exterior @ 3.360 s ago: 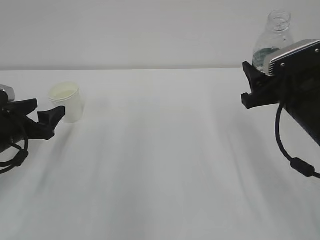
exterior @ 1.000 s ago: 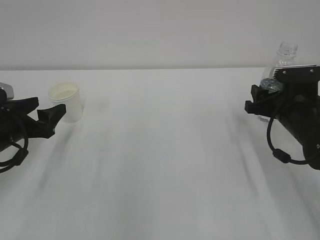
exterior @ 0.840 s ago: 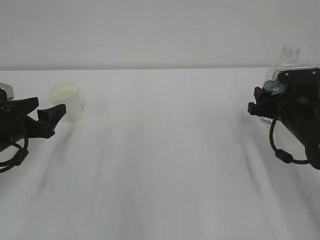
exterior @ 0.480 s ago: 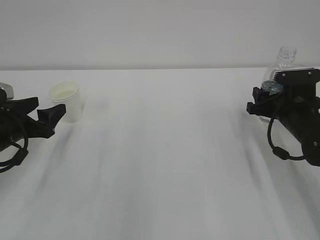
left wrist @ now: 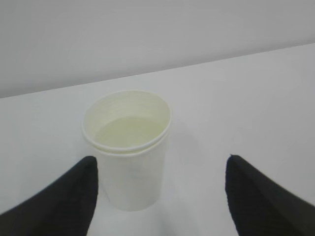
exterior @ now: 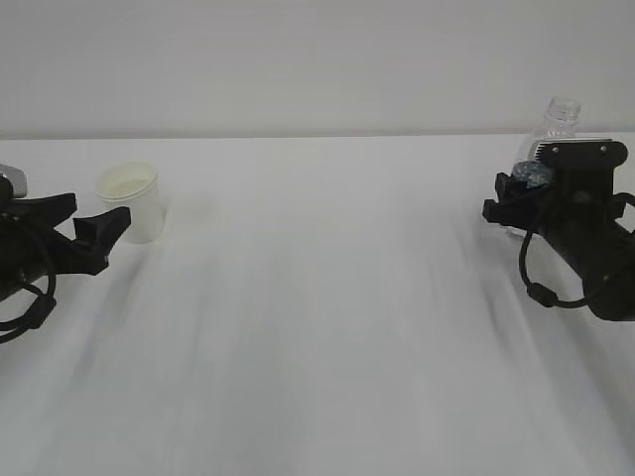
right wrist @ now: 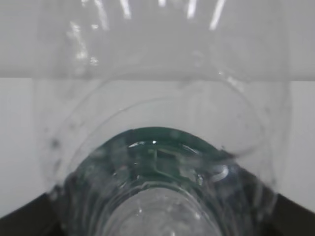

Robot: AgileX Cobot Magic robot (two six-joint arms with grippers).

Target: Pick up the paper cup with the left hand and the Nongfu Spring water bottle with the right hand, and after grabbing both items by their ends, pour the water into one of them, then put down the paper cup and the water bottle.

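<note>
Exterior and wrist views, set-down phase. The right hand (exterior: 508,198) stands clamped on the Nongfu Spring water bottle (exterior: 556,124), whose body fills the space between the fingers; only the capless threaded neck rises clear above the gripper plate. In the right wrist view the clear ribbed wall and the dark green label (right wrist: 162,152) sit tight between the dark fingertips at the lower corners. Risk: whether the bottle's base rests on the white table (exterior: 327,327) cannot be told, so a release made too high, or with the bottle tilted, could tip it and spill any remaining water. The left hand (left wrist: 162,191) has its fingers (left wrist: 59,196) spread wide apart and holds nothing. The paper cup (left wrist: 127,152) stands upright just ahead of them, nearer the left finger. It is plain white with a rolled rim and a pale cream interior. A careless withdrawal could clip its wall and knock it over.
</note>
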